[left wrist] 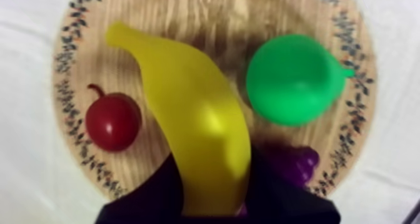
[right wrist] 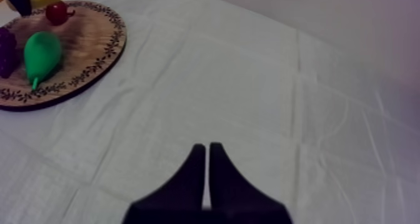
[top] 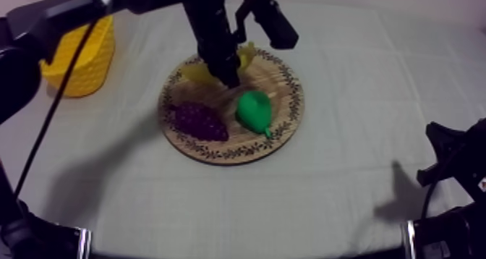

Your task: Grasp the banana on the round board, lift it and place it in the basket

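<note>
Left gripper (top: 228, 75): closed on the banana (left wrist: 201, 123), with one black finger (left wrist: 147, 198) seen at each side of the fruit; it is held low over the far part of the wooden board (top: 288, 128).
Banana: found at about 12 o'clock over the board in the top view, under the left arm; it is raised off the wood.
Yellow basket (top: 81, 58): stood on the cloth (top: 361, 88) at 10 o'clock from the board, apart from it.
Pear (top: 254, 110): laid at about 4 o'clock on the board.
Bunch of grapes (top: 199, 121): laid at about 8 o'clock on the board.
Small red fruit (left wrist: 112, 121): seen on the board just beside the banana, across it from the pear.
Right gripper (right wrist: 205, 146): fingers pressed together as a narrow wedge, with nothing between them; it is kept low over bare cloth at 4 o'clock from the board, well apart from it.
</note>
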### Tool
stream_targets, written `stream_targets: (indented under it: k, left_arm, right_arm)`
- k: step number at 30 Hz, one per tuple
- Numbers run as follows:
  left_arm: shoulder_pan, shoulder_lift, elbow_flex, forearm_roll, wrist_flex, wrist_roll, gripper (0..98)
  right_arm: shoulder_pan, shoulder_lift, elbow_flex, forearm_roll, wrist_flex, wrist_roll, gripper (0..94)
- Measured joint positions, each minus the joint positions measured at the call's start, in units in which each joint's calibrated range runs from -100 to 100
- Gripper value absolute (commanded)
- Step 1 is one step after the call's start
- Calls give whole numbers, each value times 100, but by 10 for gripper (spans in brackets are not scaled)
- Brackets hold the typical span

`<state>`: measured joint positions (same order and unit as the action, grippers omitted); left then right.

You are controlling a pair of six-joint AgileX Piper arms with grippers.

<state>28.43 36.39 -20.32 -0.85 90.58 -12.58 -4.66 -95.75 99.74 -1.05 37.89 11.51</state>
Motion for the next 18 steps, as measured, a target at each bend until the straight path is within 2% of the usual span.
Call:
stream_targets:
  k: [9,18]
  left_arm:
    - [39,-1068,219,-64,304,40,276]
    - [-366,-1442,501,-118,302,-69,278]
  right_arm:
    - [0,0,0,0,0,0,4]
    - [0,0,0,0,0,0,4]
